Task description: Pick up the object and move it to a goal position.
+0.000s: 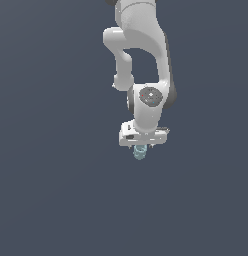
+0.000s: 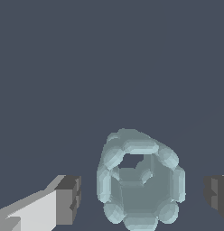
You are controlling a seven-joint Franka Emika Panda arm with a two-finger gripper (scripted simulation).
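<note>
Ribbed object [image 2: 140, 185] sits between my spread jaws, untouched; off-centre closing could roll it out of gripper [image 1: 141, 148].

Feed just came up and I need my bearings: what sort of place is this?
A bare simulated workspace, apparently: flat, featureless dark slate ground with no furniture or walls, a white Panda arm, its gripper open around a small ribbed teal cylinder.
</note>
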